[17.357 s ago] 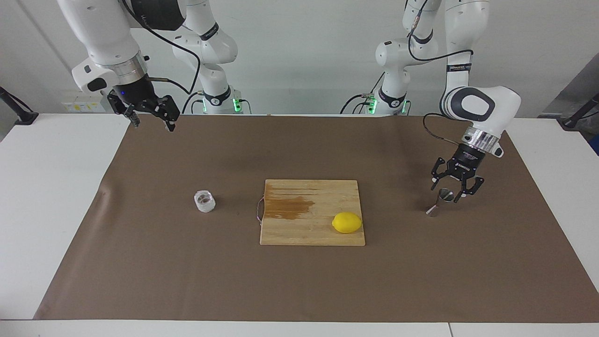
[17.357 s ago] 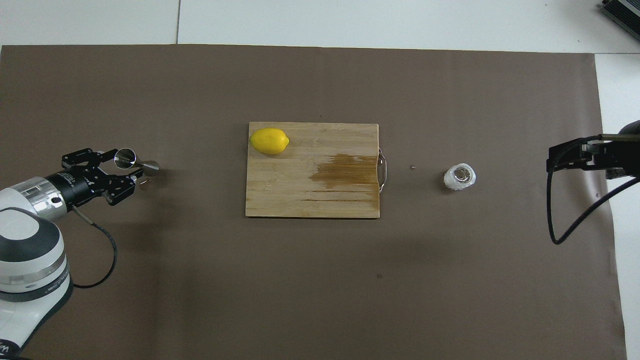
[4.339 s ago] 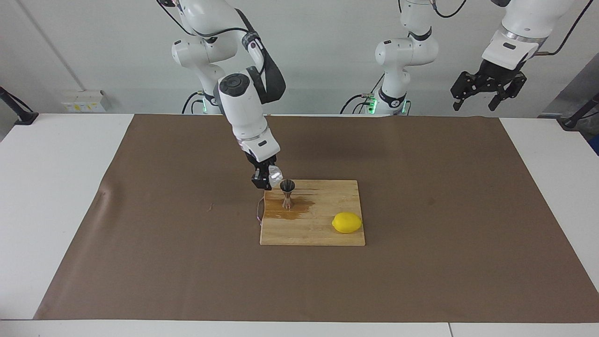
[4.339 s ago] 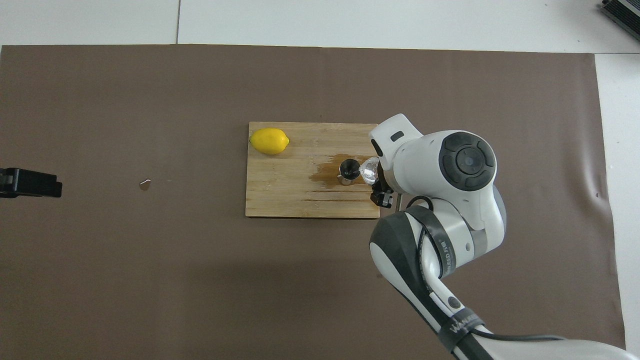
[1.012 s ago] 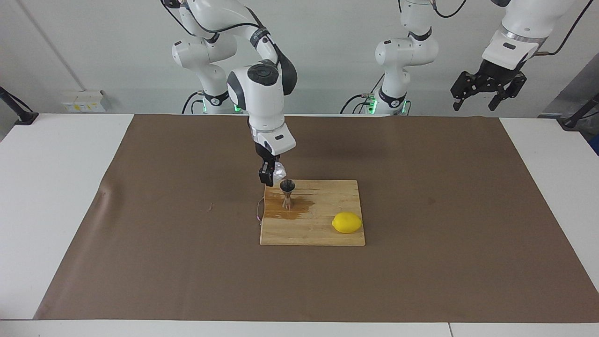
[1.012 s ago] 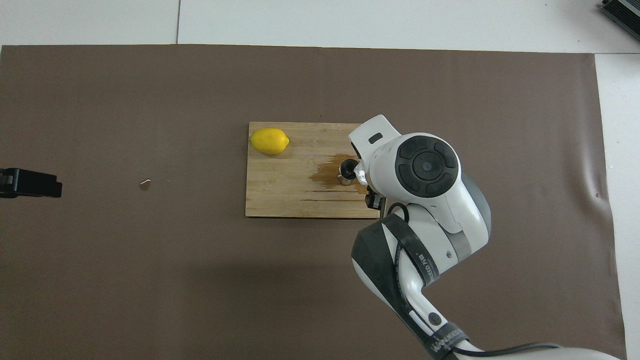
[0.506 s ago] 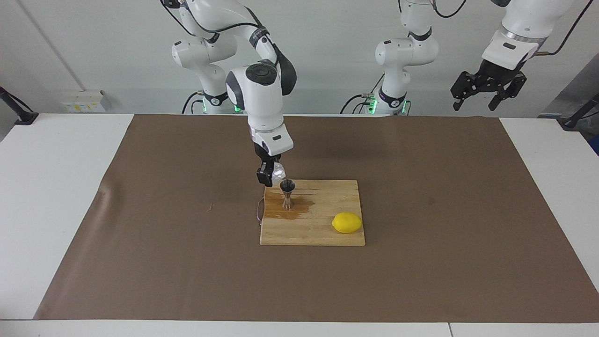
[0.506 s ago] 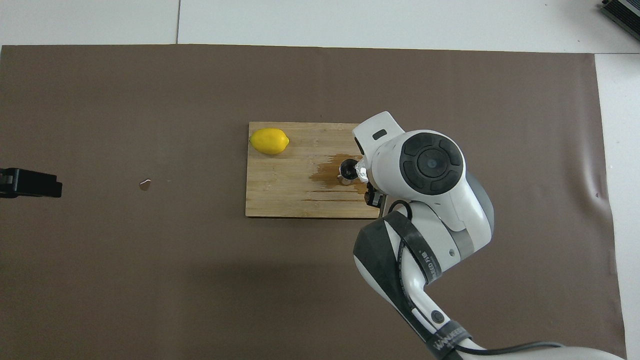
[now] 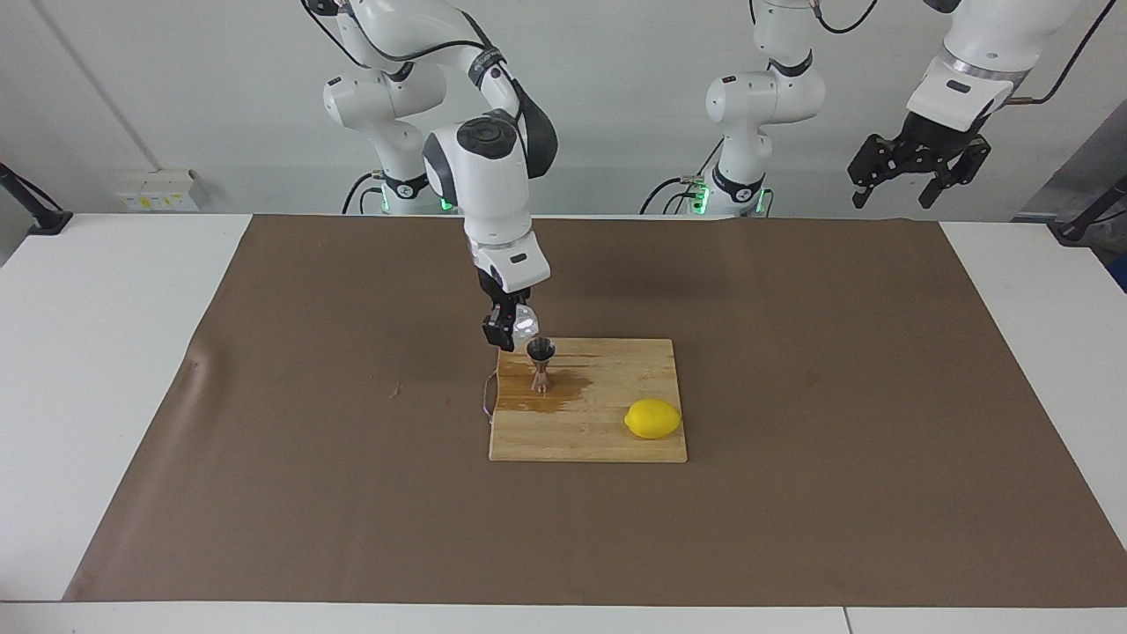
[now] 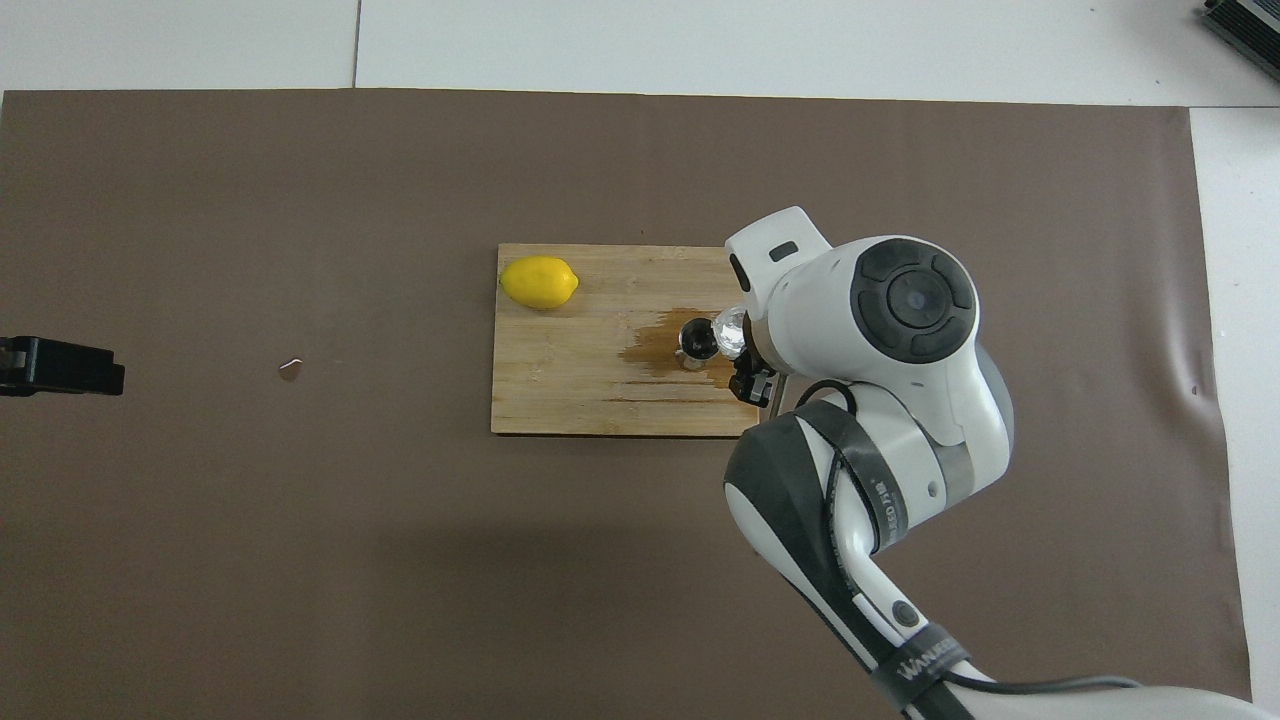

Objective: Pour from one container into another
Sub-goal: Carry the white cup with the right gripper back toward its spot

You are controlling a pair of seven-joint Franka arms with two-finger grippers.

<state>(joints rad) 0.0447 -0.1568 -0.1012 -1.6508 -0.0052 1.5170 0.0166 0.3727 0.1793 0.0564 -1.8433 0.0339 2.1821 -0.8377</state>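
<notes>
The right claw (image 9: 509, 328), clenched on the faceted glass cup (image 9: 525, 324), is seen tilted at the steel jigger's (image 9: 541, 363) ten o'clock in the facing view; overhead, it is seen just right of the jigger. The left claw (image 9: 918, 169) is released.

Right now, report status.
Right hand shut on glass cup, tipped over jigger on cutting board. Left hand open, waiting high. Lemon clear of the pour.

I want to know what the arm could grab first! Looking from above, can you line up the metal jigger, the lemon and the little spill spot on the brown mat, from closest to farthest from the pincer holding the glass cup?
From the right pincer, shut on the glass cup:
1. Metal jigger, on the board right beside the cup.
2. Lemon, at the board's corner toward the left arm's end.
3. Spill spot, on the mat beside the board, toward the left arm's end.
</notes>
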